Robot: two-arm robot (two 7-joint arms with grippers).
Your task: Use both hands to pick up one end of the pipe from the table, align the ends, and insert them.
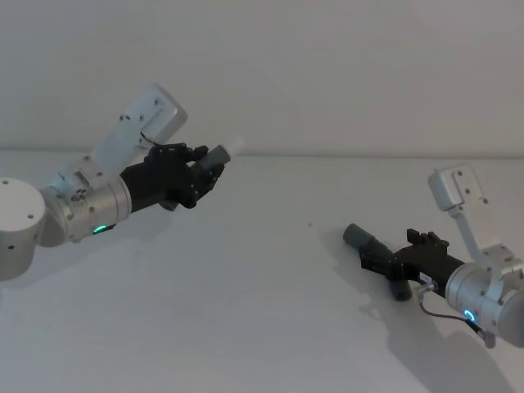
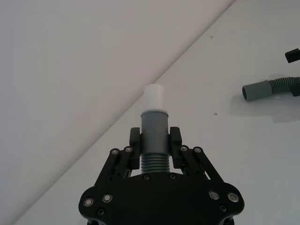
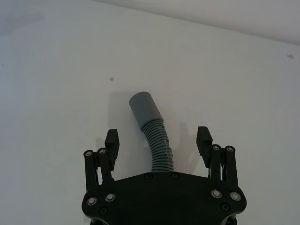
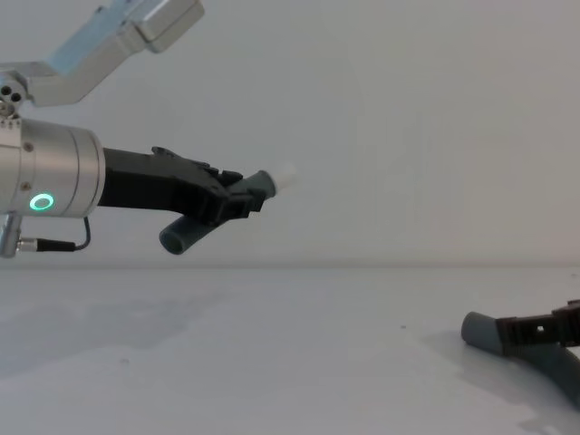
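Left black angular gripper (image 2: 154, 137) pinches the short grey ribbed hose (image 2: 154, 123) aloft between its fingers; right black gripper (image 3: 158, 139), fingers spread, straddles the longer grey hose (image 3: 146, 110) on the white table (image 3: 56, 70), so grasp, alignment and insertion are pending.

No text, label, brand, number or sign can be read, none is made out on the left gripper (image 2: 155, 134), the short pipe piece (image 2: 154, 123), the long pipe piece (image 3: 145, 110), or the table (image 1: 246, 315).

Black angular left claw (image 2: 155, 137), silver wrist (image 4: 59, 163) — green ring light (image 4: 41, 202)
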